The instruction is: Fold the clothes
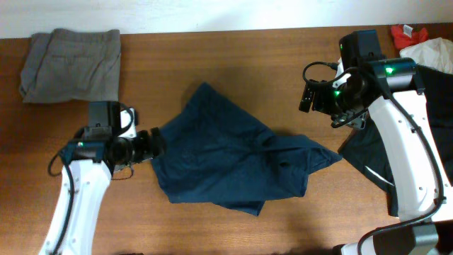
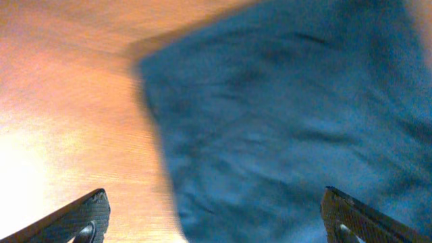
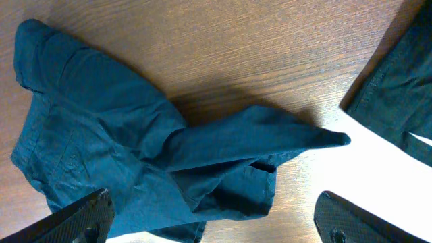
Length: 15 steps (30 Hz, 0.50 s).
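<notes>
A grey folded garment [image 1: 71,64] lies at the far left. The left gripper [image 1: 152,144], jaws spread wide, hovers at the left edge of the navy shorts [image 1: 226,152]. The shorts lie rumpled in the middle of the table [image 1: 212,49], with 1 pointed corner trailing right. The right gripper [image 1: 308,95], jaws also spread and holding nothing, hangs apart from that corner, near a black garment [image 1: 368,159]. Folding looks barely begun. Next, each gripper probably needs to pinch an edge. No containers show.

Plain navy clothes [image 1: 226,159], grey garment [image 1: 71,64], brown table [image 1: 212,57].
</notes>
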Motion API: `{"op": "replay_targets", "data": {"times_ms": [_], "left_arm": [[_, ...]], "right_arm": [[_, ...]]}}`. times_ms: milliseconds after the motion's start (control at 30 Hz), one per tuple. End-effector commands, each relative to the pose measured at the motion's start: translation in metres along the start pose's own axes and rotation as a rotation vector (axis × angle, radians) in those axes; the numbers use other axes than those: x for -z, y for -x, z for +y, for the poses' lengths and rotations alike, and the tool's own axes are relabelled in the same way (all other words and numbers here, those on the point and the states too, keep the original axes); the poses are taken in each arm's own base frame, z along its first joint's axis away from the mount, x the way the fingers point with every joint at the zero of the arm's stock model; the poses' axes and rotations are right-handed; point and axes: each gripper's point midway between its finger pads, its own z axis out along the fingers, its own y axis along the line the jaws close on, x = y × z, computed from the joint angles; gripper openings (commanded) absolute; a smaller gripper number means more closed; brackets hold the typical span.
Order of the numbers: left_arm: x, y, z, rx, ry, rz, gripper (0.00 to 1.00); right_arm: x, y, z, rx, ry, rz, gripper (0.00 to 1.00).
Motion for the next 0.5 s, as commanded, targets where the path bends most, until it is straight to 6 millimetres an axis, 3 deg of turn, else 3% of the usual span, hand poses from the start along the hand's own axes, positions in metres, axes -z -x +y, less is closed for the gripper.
{"op": "replay_targets", "data": {"times_ms": [0, 67, 233, 467], "left_arm": [[-0.019, 0.011, 0.051, 0.234, 0.161, 0.02, 0.99], [-0.033, 0.005, 0.062, 0.263, 0.186, 0.077, 0.99], [-0.068, 0.005, 0.068, 0.274, 0.191, 0.131, 0.99], [-0.089, 0.011, 0.05, 0.187, 0.199, 0.105, 0.99]], "right_arm": [[-0.001, 0.0, -0.001, -0.005, -0.012, -0.002, 0.98], [-0.001, 0.0, -0.001, -0.005, -0.012, -0.002, 0.98], [-0.001, 0.0, -0.001, -0.005, -0.012, -0.002, 0.98], [-0.001, 0.0, -0.001, -0.005, -0.012, -0.002, 0.98]]}}
